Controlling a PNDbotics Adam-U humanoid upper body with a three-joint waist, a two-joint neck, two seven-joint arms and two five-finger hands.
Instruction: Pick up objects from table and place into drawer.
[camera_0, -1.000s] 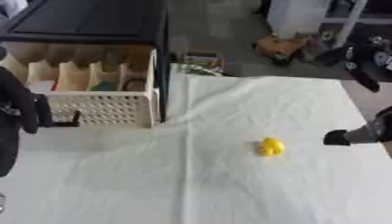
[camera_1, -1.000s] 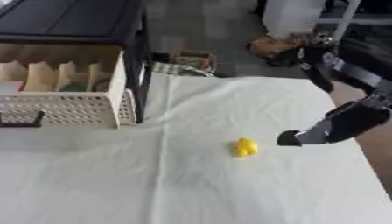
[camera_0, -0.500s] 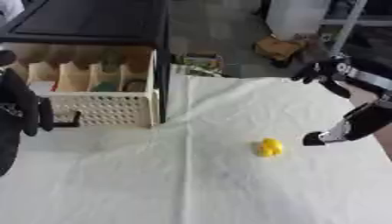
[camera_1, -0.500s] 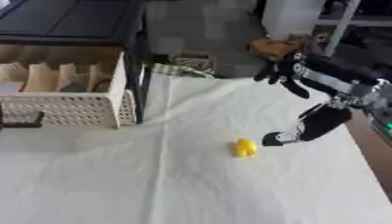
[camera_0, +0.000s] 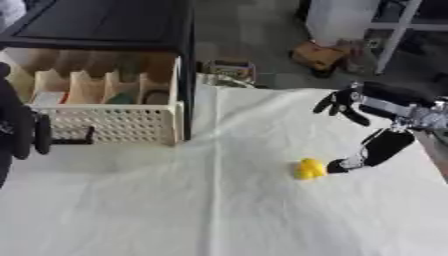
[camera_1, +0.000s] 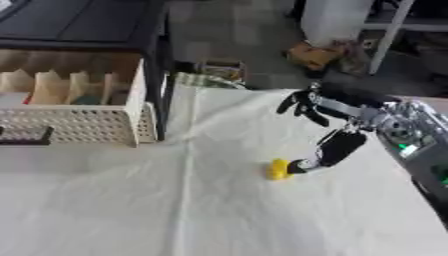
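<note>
Right hand (camera_0: 350, 102) hung over the bench (camera_0: 262, 215), fingers (camera_1: 297, 106) relaxed and spread, yellow object (camera_0: 308, 168) below them touching the thumb tip, drawer (camera_0: 105, 117) far left, left hand (camera_0: 22, 135) only in left eye view, fingers unclear.

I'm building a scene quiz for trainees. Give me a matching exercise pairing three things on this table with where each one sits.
Things:
1. yellow object
2. drawer
3. right hand

Places:
A. pulled open at the table's far left
B. raised over the cloth's far right
C. lying on the white cloth, right of centre

Pairs: 1-C, 2-A, 3-B
</note>
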